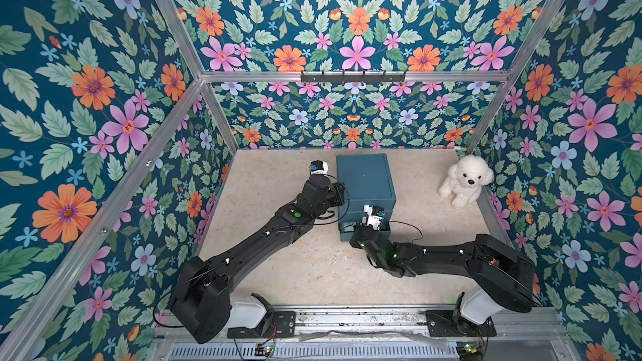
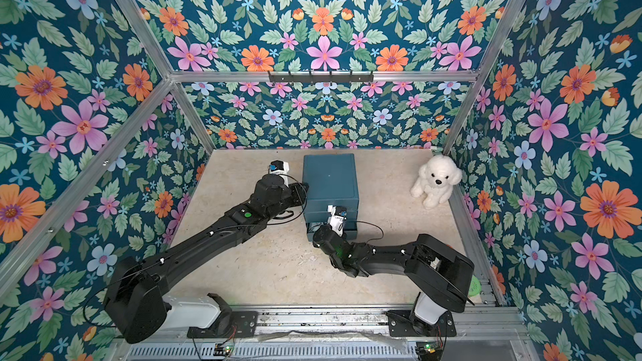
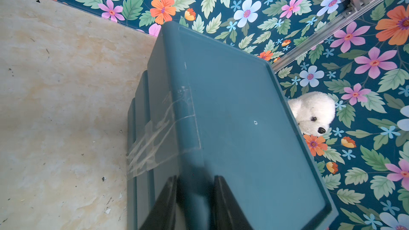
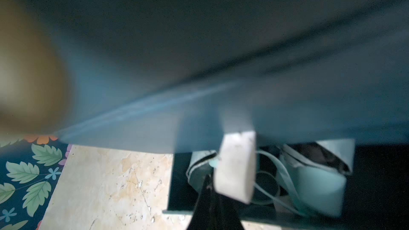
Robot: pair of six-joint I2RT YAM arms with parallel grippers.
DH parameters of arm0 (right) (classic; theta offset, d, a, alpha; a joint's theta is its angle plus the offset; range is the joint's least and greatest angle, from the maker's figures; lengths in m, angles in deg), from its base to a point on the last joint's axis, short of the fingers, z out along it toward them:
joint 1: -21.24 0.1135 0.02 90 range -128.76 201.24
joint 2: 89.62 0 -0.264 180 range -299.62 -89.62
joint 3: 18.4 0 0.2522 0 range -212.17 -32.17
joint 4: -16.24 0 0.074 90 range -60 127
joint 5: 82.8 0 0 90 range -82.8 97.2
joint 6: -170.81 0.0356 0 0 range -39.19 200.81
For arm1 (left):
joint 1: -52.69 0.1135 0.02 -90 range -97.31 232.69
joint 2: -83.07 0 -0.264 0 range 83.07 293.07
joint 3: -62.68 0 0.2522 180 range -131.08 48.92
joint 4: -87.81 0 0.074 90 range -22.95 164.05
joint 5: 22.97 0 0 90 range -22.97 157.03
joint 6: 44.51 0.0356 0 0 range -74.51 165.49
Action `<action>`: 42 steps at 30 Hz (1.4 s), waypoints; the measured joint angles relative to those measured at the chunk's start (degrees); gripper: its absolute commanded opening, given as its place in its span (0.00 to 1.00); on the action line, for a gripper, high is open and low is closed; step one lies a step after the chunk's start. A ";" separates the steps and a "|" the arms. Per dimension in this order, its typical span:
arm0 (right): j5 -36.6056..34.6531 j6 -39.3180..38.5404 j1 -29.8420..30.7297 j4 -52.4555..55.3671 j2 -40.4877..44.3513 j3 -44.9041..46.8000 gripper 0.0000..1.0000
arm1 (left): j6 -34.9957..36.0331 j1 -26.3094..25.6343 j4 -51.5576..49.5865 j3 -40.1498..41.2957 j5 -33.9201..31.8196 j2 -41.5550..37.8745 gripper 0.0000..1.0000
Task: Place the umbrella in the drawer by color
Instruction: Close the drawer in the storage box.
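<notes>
the right fingers (image 4: 210, 202) are clenched into one dark point. their tip is just beside a white block (image 4: 234, 169) that stands up at the edge of the open bottom drawer (image 4: 179, 184). a pale strap (image 4: 285, 180) loops behind the block. the umbrella (image 4: 314, 180), pale blue-green and folded, lies inside that drawer. this view is blurred, so i cannot tell if the block belongs to it. the left fingers (image 3: 168, 198) stand apart astride the left top edge of the cabinet (image 1: 363, 175); i cannot tell whether they pinch it. clear tape (image 3: 159, 133) runs down the cabinet's side there. in both top views the cabinet stands at the back of the counter (image 1: 295, 272), its bottom drawer pulled out a little. a white dog (image 1: 463, 180) sits well apart in the far right corner.
</notes>
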 measured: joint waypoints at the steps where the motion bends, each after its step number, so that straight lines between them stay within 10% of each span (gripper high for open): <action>1: 0.20 0.24 -0.11 -0.94 0.04 0.59 0.00 | 0.07 0.00 -0.11 -0.02 -0.04 -0.02 0.31; 14: 2.25 -4.09 3.19 -4.72 14.16 8.87 0.44 | 2.73 -0.09 -1.92 -1.75 1.46 0.92 0.30; 23: 0.00 -2.64 7.08 -12.09 17.05 23.89 0.41 | 3.58 -0.15 -2.75 -2.27 1.55 1.36 0.30; 42: 0.37 -6.47 -0.59 -34.88 -2.34 20.55 0.13 | 3.87 -2.25 -0.46 0.07 -2.21 -0.33 0.26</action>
